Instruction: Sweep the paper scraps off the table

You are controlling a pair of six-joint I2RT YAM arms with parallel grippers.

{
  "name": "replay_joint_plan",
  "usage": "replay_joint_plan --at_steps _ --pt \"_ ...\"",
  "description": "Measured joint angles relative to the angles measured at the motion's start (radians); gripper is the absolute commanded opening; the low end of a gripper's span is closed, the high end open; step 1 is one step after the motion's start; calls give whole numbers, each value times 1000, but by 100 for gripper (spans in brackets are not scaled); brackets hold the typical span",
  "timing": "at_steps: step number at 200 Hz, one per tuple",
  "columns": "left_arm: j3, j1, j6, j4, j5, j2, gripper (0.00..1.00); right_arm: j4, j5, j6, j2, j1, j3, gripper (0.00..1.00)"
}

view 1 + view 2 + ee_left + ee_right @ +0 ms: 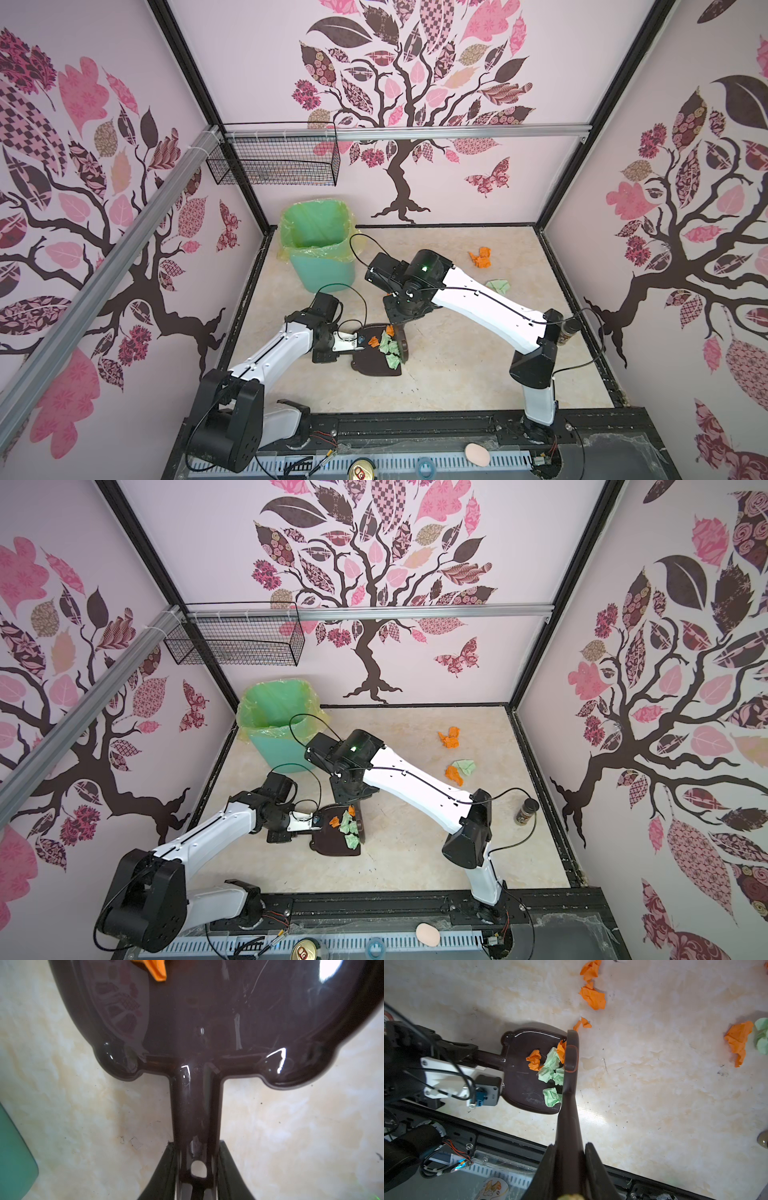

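Both top views are bright and even; the frame bars (185, 62) bend toward the left and right edges. The glossy dustpan (207, 1012) carries white glare and throws a soft shadow on the worktop (654, 1084). The brush (568, 1109) blurs near the lens.

The dustpan (370, 360) was held on the table (457, 374) by the left gripper, left of centre, with scraps (388, 348) lying in it and the brush (404, 345) placed at its right edge. The bin (322, 270) was stood behind it; more scraps (481, 257) were strewn at the right rear.
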Motion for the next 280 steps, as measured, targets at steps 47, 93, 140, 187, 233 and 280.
replay_joint_plan --at_steps 47,93,140,187,233,280 --pt "11 7 -15 12 5 45 0 -3 -25 -3 26 32 39 0" --pt "93 90 -21 22 23 123 0 -3 11 -10 1 40 72 0" --pt "127 130 -40 28 18 137 0 -4 111 -85 -87 -46 76 0" --pt "140 135 -41 26 -2 170 0 -7 223 -206 -72 -214 79 0" --pt "208 148 -45 29 -19 223 0 38 398 -513 105 -294 156 0" --pt "222 153 -53 30 -23 237 0 147 478 -755 213 -271 143 0"
